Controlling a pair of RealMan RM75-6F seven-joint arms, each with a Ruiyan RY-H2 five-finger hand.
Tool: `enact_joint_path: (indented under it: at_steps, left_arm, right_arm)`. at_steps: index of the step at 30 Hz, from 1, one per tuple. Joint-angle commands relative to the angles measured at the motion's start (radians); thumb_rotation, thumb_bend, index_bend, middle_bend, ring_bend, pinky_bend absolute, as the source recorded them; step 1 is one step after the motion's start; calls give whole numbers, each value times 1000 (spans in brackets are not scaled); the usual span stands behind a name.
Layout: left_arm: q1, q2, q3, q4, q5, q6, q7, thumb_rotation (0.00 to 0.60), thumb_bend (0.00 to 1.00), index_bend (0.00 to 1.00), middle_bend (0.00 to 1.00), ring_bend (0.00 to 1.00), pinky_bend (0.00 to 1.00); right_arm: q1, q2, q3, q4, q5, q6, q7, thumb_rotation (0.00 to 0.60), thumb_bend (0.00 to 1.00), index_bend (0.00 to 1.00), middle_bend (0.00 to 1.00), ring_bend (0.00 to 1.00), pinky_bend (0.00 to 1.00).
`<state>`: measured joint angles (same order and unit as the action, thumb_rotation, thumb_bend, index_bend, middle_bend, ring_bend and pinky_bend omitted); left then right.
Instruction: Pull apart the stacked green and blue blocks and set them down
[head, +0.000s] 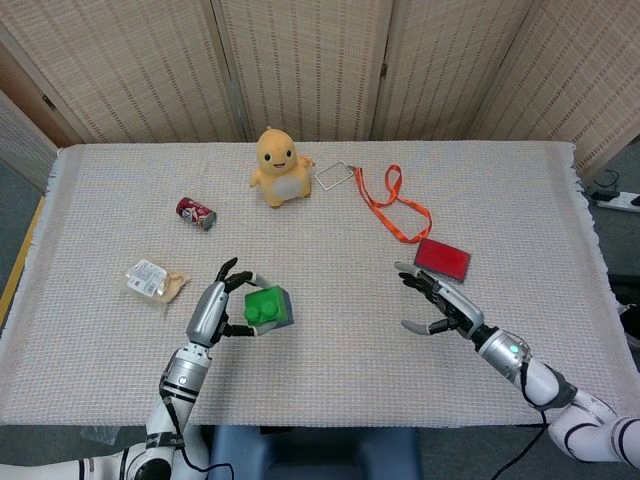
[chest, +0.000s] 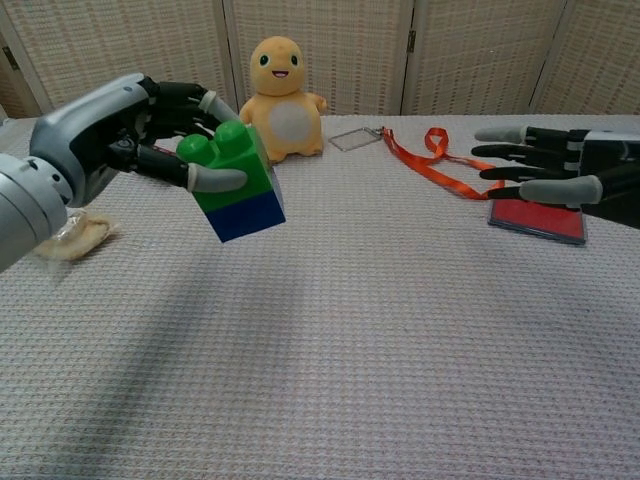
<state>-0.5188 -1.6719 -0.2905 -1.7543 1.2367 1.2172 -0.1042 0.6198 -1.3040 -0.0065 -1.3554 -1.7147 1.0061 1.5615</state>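
Observation:
My left hand holds the stacked pair in the air above the cloth: a green block sitting on a blue block. The stack tilts to the left. In the head view mostly the green top shows. My right hand hovers to the right of the stack, fingers spread and pointing left toward it, with nothing in it. A wide gap separates it from the blocks.
A yellow plush toy stands at the back, with a clear badge holder and orange lanyard beside it. A red card case lies behind my right hand. A small red can and a wrapped snack lie at the left.

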Motion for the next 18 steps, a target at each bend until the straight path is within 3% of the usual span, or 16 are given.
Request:
enact_joint_path:
  at_steps: [1,9,12,18]
  left_arm:
    - [-10,2,-17,-22,-17,-6,7,600,360,664,819,363,0]
    - [-25,23,-49,-66,-52,-8,36,600,360,661,819,363,0]
    - [-26,31,-52,-77,-68,-12,36,600,360,661,819,363,0]
    - [-26,32,-45,-82,-73,-14,20,600,361,661,819,363,0]
  right_arm:
    - [44,-50,1,24,6,-38,39,600,329,0,0,0,0]
    - [118,-140,17,59,20,-64,89,600,329,8,0,0,0]
    - [166,-173,48,56,57,-105,147,600,329,16,0,0,0]
    - [220,-203,89,47,102,-137,137,600,329,23,0,0,0]
